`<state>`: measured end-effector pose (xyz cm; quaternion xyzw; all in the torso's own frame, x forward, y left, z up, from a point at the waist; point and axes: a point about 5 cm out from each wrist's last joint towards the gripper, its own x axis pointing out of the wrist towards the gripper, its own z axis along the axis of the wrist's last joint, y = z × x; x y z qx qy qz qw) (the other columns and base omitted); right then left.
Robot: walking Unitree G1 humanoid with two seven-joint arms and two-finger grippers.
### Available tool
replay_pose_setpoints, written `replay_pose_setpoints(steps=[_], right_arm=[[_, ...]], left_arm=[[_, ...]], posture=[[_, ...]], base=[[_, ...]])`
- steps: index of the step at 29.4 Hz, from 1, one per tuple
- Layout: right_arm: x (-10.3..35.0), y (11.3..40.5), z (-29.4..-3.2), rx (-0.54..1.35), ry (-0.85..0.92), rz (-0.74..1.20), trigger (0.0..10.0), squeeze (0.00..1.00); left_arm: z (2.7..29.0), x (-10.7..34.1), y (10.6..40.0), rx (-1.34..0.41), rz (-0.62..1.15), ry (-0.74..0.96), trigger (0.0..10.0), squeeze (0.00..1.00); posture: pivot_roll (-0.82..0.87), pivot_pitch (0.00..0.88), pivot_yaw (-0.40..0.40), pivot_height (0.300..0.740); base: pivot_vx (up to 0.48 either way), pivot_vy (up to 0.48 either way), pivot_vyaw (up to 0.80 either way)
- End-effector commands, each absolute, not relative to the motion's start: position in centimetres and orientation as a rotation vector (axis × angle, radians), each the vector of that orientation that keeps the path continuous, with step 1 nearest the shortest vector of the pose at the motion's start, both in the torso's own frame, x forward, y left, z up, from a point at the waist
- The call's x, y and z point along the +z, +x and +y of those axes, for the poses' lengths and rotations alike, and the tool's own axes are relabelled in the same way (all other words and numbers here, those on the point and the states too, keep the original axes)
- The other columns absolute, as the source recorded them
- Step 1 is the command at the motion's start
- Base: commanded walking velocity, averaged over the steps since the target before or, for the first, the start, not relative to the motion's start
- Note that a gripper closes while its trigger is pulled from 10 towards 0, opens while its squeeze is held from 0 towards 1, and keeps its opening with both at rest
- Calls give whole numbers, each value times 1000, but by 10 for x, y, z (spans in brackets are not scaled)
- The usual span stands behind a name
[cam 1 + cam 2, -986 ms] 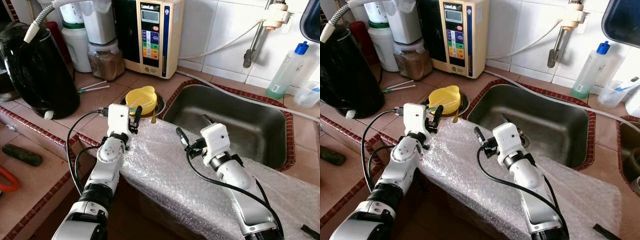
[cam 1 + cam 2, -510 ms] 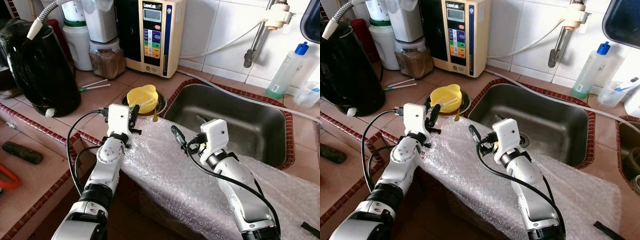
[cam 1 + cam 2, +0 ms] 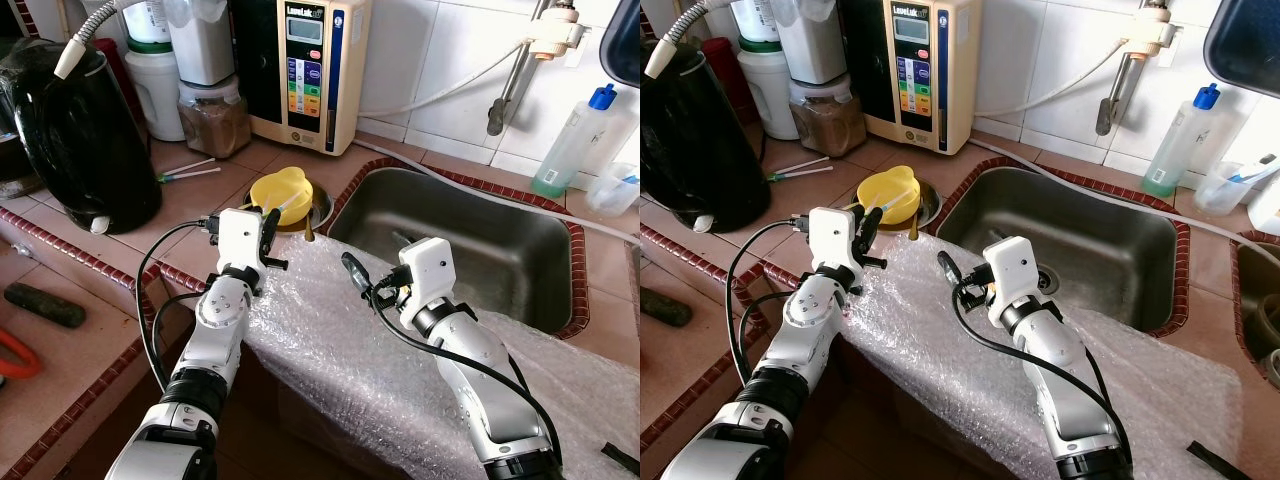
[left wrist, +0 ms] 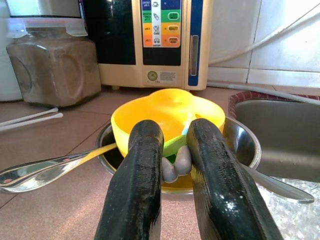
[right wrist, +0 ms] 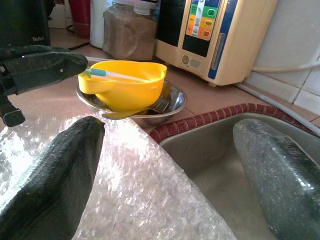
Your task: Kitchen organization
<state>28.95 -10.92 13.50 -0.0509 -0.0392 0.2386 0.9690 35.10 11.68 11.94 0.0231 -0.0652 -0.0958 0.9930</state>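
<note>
Left gripper (image 3: 270,226): raised at the near side of the yellow bowl (image 3: 281,193), fingers drawn almost together; from the head camera it is hard to tell what they hold, if anything
Left wrist view: the two black fingers (image 4: 138,175) stand close with a narrow gap, a pale grey handle end with a green strip between them, seemingly pinched; contact not certain
Yellow bowl: sits inside a shallow steel bowl (image 5: 170,103) on the tiled counter (image 3: 200,205), just left of the sink (image 3: 470,245)
Toothbrush (image 5: 115,75): blue-and-white, lying across the yellow bowl's rim, clearest from the right wrist
Spoon (image 4: 45,167): steel, handle leaning out over the steel bowl's edge, seen from the left wrist
Right gripper (image 3: 372,266): over the bubble wrap (image 3: 340,350) at the sink's near-left corner, fingers spread wide, holding nothing
Background: cream water ionizer (image 3: 308,70) against the wall, brown-filled jar (image 3: 212,115) beside it, black kettle (image 3: 80,135) far left, blue-capped bottle (image 3: 575,140) right of the sink
</note>
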Motion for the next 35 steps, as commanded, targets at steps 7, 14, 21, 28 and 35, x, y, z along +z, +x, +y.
replay_pose_setpoints(steps=[7, 14, 21, 28, 35], right_arm=[[137, 293, -112, 453, -119, -87, 10000, 0], [140, 300, -117, 414, -120, -97, 10000, 0], [143, 311, -129, 323, -84, -91, 10000, 0], [147, 320, -141, 260, 19, -70, 10000, 0], [155, 337, -161, 191, 280, -7, 10000, 0]], left_arm=[[101, 149, 346, -246, -320, 102, 0, 0], [91, 169, 341, -302, -422, 114, 0, 0], [81, 182, 338, -374, -438, -33, 0, 0], [80, 176, 332, -440, -469, 94, 0, 0], [65, 161, 316, -603, -495, 231, 0, 0]], posture=[[1, 0, -14, 740], [3, 0, -16, 740], [4, 0, -19, 740], [5, 0, -22, 740], [5, 0, -23, 740]], base=[[0, 0, 0], [0, 0, 0], [0, 0, 0], [0, 0, 0], [0, 0, 0]])
